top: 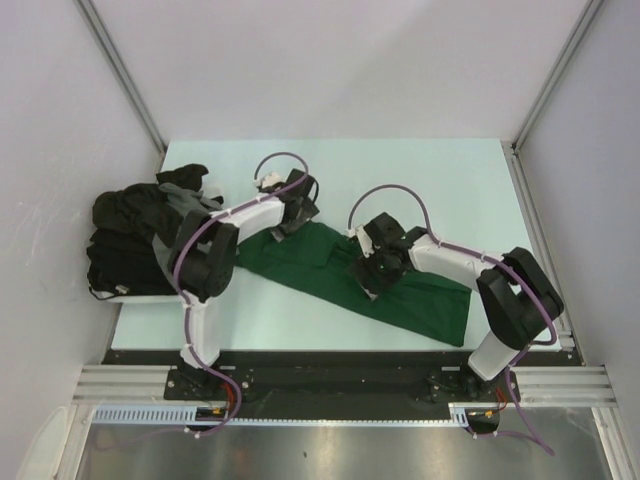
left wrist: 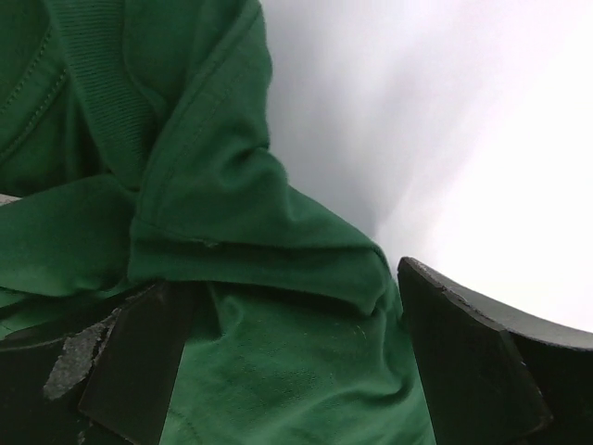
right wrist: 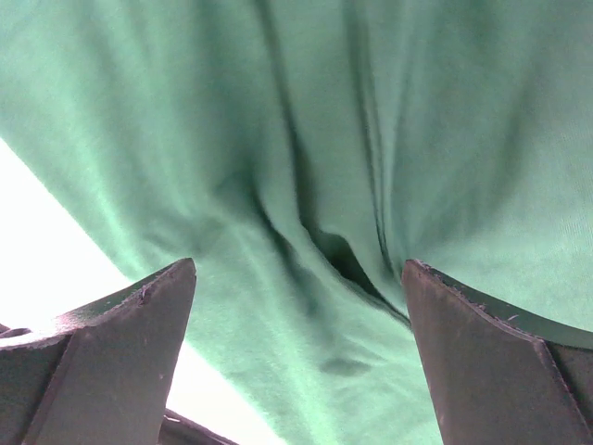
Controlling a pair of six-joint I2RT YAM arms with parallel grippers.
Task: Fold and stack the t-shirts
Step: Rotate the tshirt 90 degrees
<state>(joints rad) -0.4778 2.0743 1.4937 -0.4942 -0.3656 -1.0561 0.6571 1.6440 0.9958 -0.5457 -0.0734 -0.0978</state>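
A dark green t-shirt (top: 340,275) lies crumpled in a long diagonal band across the middle of the table. My left gripper (top: 290,222) hovers over its upper left end, jaws open, with bunched green cloth (left wrist: 278,371) and the ribbed collar (left wrist: 102,102) below the fingers (left wrist: 139,362). My right gripper (top: 378,272) stands open over the shirt's middle, a wrinkled fold (right wrist: 324,250) lying between its fingers (right wrist: 482,362). Neither gripper holds the cloth. Black and dark grey t-shirts (top: 140,235) sit heaped at the table's left edge.
The pale table (top: 420,175) shows bare behind the shirt and along its near edge (top: 280,320). White walls with metal posts (top: 120,70) close in both sides. The arm bases stand on a dark rail (top: 330,375) at the front.
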